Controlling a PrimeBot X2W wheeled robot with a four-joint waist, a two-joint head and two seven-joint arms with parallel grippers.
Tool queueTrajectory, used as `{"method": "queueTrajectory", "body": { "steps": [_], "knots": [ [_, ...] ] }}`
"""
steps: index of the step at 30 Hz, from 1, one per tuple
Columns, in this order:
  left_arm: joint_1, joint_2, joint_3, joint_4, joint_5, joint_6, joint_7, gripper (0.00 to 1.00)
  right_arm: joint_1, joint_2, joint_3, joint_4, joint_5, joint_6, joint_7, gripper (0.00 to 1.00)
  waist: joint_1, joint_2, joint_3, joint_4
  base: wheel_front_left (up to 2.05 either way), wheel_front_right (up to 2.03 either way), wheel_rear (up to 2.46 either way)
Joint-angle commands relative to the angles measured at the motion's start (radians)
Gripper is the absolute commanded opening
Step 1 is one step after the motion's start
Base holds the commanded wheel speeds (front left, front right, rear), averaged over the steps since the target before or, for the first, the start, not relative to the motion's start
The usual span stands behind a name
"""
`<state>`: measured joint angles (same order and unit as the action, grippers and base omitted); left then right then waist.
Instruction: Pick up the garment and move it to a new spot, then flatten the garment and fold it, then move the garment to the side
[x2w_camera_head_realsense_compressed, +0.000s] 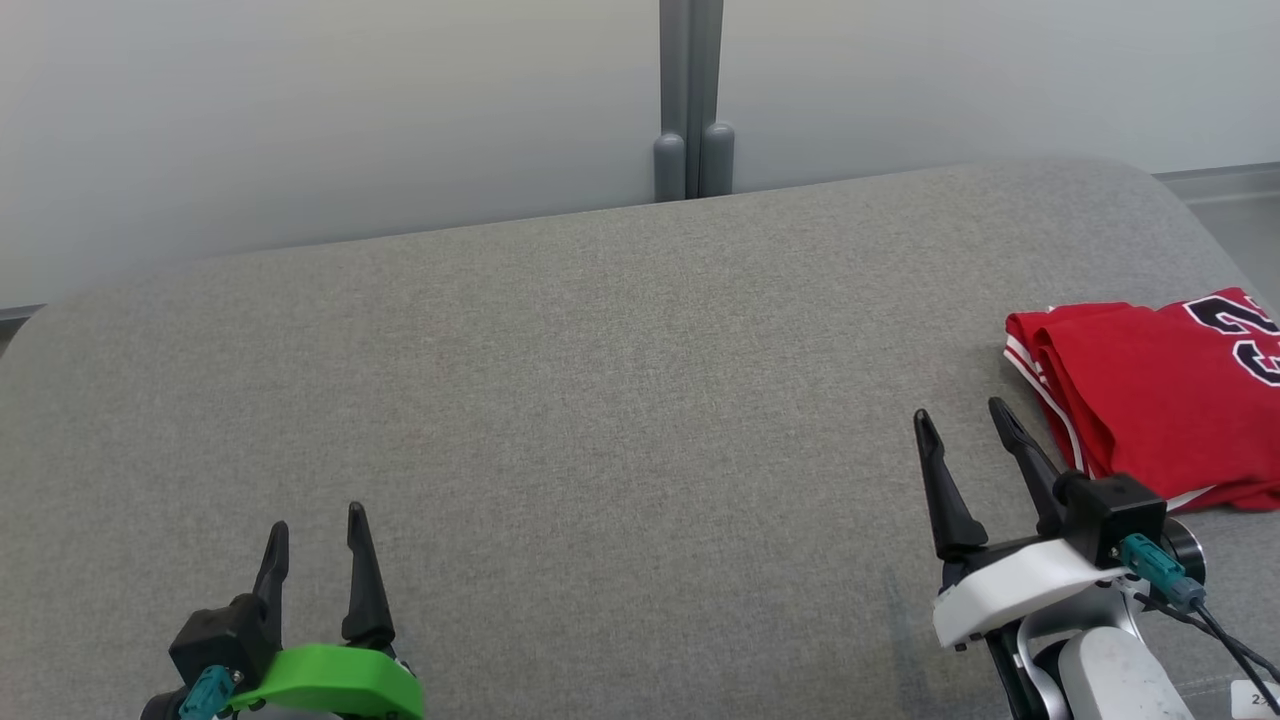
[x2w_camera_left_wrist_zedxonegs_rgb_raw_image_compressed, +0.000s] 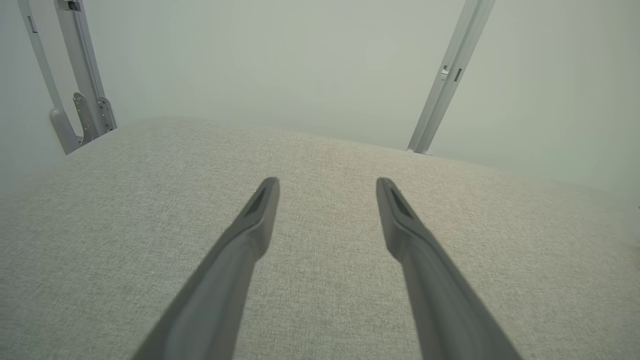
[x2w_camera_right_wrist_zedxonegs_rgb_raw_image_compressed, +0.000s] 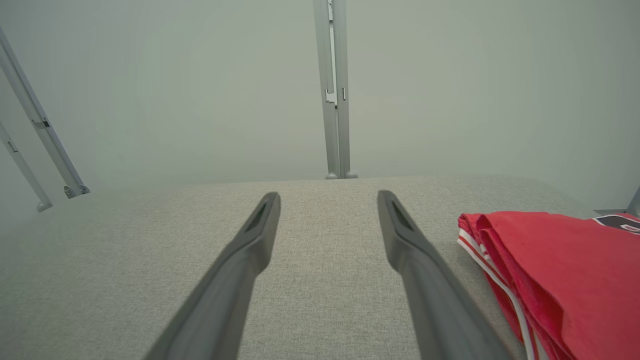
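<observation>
Far left, low in the head view: left gripper (x2w_camera_head_realsense_compressed: 316, 516), fingers apart, holding nothing, over the bare grey worktop (x2w_camera_head_realsense_compressed: 600, 380). Middle: more bare worktop, with a grey post (x2w_camera_head_realsense_compressed: 690, 100) against the pale wall (x2w_camera_head_realsense_compressed: 300, 100) behind. Further right: right gripper (x2w_camera_head_realsense_compressed: 959, 409), fingers apart too, empty, just beside the red jersey (x2w_camera_head_realsense_compressed: 1130, 390). Far right: jersey folded flat, lying near the worktop's right edge, partly cut off by the picture.

Seems nearly done. Could go wrong like this: might bump the jersey with a right finger and mess up the fold, or push it off the rounded edge. Best to pull back slowly.

From the head view: the black and white numbers on top. From the right wrist view: the stacked folds and white stripes up close. From the left wrist view: bare cloth and two slanted posts (x2w_camera_left_wrist_zedxonegs_rgb_raw_image_compressed: 450, 75) by the wall.
</observation>
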<state>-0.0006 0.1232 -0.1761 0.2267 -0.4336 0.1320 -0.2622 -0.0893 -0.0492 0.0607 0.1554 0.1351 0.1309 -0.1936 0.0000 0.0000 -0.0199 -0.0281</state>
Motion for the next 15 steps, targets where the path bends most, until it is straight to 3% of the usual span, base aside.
{"method": "queueTrajectory", "body": {
  "steps": [1,6,7,11,15],
  "knots": [
    [0.005,0.001,0.006,-0.002,0.01,-0.004,-0.003,1.0,-0.004,-0.003,0.0,-0.003,0.004,0.0,0.003,1.0,0.0,0.0,0.0,0.001,0.0,0.0,0.0],
    [0.002,-0.002,0.013,-0.004,0.027,-0.008,-0.003,1.0,-0.007,-0.003,-0.003,-0.008,0.001,0.0,0.002,1.0,0.0,0.0,0.001,0.003,0.0,0.0,0.0],
    [0.0,-0.004,0.011,-0.001,0.018,-0.006,0.0,0.0,-0.002,0.0,-0.002,-0.003,0.0,0.0,0.0,0.0,0.0,0.0,0.001,0.003,0.0,0.0,0.0],
    [0.009,-0.013,0.012,0.028,0.01,-0.009,0.009,0.0,0.019,0.004,-0.001,0.025,0.011,0.0,0.001,0.0,0.0,0.0,0.001,0.004,0.0,0.0,0.0],
    [0.001,-0.016,0.031,0.029,-0.057,-0.024,0.031,0.0,0.015,0.003,-0.007,0.03,0.097,0.0,0.017,0.0,0.0,0.0,0.002,0.005,0.0,0.0,0.0]
  ]
}}
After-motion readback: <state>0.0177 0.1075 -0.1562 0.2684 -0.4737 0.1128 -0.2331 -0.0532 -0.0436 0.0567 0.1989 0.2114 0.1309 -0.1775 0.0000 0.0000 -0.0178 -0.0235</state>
